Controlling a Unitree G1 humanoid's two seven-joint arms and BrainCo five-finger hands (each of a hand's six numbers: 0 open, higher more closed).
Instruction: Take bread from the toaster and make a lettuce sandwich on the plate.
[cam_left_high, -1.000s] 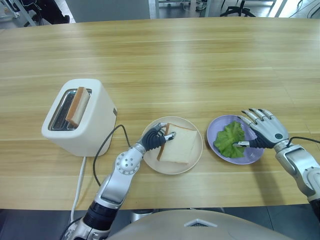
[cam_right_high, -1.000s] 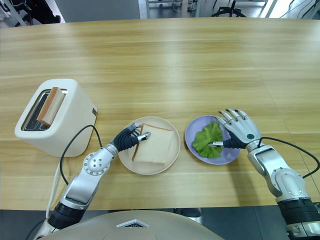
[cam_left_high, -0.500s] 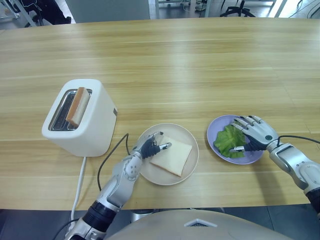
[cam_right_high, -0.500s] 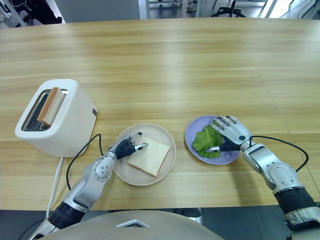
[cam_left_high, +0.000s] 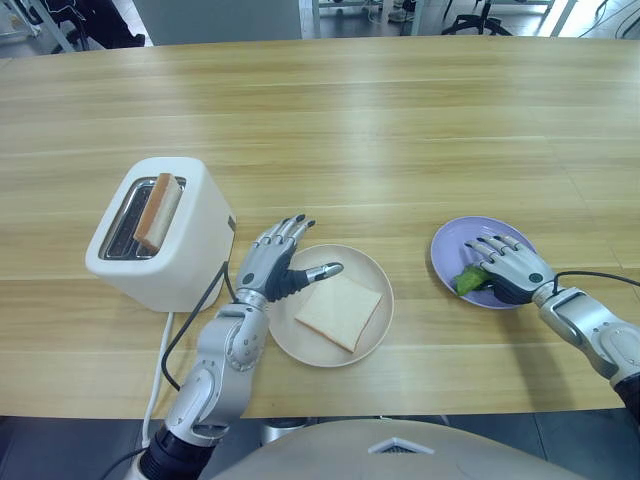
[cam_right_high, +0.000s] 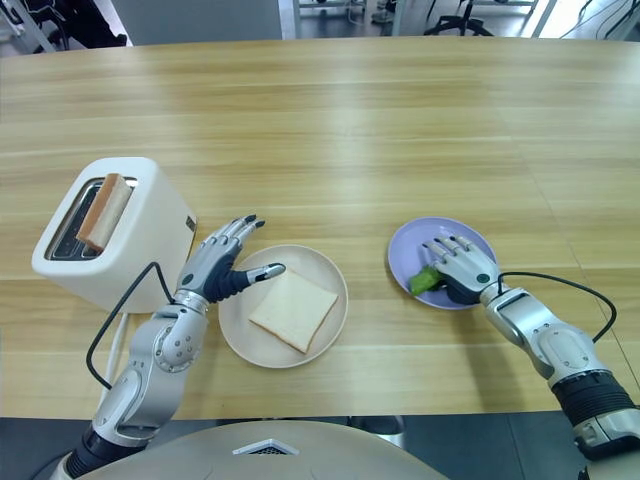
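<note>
We see the left hand at the left rim of the round beige plate, its fingers spread wide and holding nothing. A square slice of white bread lies flat on that plate, just beside the thumb (whether they touch, we cannot tell). To the left stands the boxy white toaster with a second browned slice upright in its slot. On the right, the right hand rests on the small round purple plate, fingers closing over the crumpled green lettuce leaf, gathering it in. Everything sits on the long pale wooden table.
</note>
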